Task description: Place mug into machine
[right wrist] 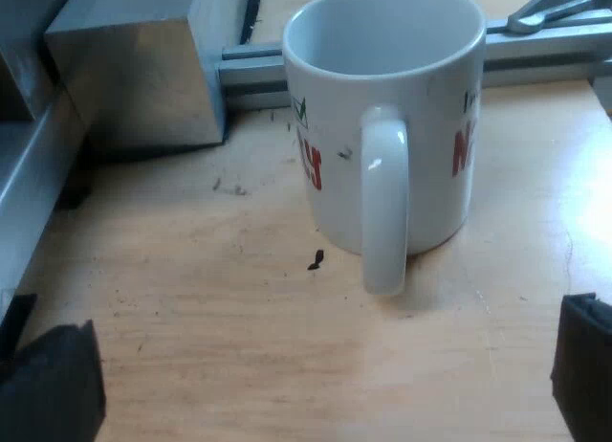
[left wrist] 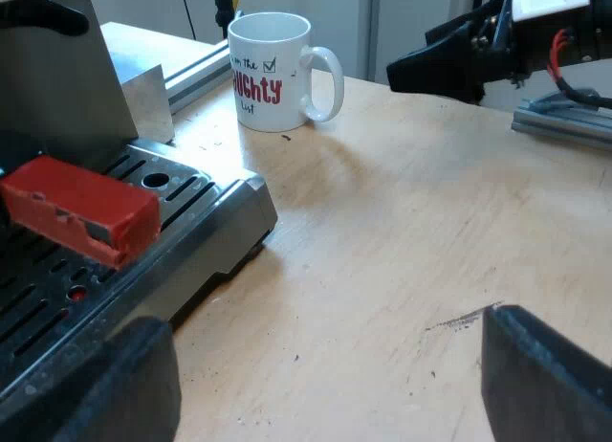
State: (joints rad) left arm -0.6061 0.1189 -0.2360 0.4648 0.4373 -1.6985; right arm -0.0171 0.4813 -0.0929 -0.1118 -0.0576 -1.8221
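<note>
Left wrist view: mug (left wrist: 268,71) beyond red handle (left wrist: 81,210).

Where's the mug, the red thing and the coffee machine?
mug (right wrist: 384,160): right wrist view, on its handle.
red handle end (left wrist: 81,212): left wrist view, on its side face.
espresso machine (left wrist: 215,222): left wrist view, on its tray's metal rim.

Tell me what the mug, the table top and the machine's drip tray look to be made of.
Mug: probably glazed ceramic; glossy white with soft highlights and printed lettering.
Table top: wood or wood veneer, matte; pale grain lines and scuffs show.
Drip tray: likely brushed metal, grey with a dull sheen and a slotted grille; coated plastic cannot be ruled out.
</note>
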